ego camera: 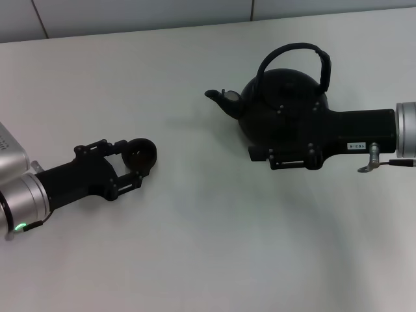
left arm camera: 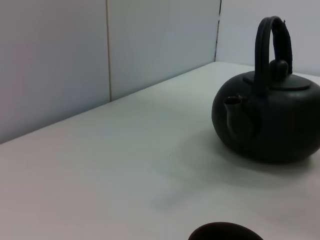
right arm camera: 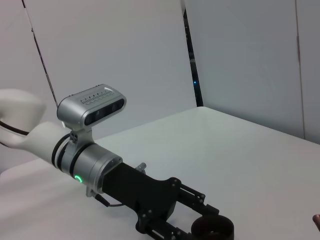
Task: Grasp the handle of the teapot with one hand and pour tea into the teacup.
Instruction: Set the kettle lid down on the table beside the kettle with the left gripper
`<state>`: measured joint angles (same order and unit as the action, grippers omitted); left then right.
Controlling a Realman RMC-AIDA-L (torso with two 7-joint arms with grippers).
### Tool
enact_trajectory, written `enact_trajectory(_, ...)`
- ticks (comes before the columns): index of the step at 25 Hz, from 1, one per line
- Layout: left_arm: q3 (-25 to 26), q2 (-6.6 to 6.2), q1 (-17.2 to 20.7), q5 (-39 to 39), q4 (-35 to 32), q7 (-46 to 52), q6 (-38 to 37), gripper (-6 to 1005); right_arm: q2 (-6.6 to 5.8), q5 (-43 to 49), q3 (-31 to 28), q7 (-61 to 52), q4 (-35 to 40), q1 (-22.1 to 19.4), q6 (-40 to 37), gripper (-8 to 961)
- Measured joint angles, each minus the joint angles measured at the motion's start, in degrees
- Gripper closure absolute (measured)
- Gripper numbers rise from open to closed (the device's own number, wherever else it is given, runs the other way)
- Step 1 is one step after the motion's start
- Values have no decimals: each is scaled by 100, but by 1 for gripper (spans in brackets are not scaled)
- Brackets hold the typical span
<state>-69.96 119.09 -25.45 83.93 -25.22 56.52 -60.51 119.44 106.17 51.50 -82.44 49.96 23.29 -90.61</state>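
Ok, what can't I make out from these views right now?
- Tea level in the teacup, held by the left gripper: interior too dark in head view; cut off by frame edges in both wrist views.
- Whether the right gripper holds the teapot: black against black in head view.

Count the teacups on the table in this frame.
1. The teacup sits between the fingers of the left claw, on the robot's left, apart from the teapot. No other cup shows in any view.

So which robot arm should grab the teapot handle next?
The right one. The right gripper is right beside the teapot, under its handle. The left gripper is busy around the teacup, far off.
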Motion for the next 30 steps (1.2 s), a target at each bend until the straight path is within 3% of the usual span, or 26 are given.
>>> enact_trajectory(30, -33, -22, -76, 40, 61, 193, 21, 203, 0, 9, 0, 0, 8, 9, 0, 237)
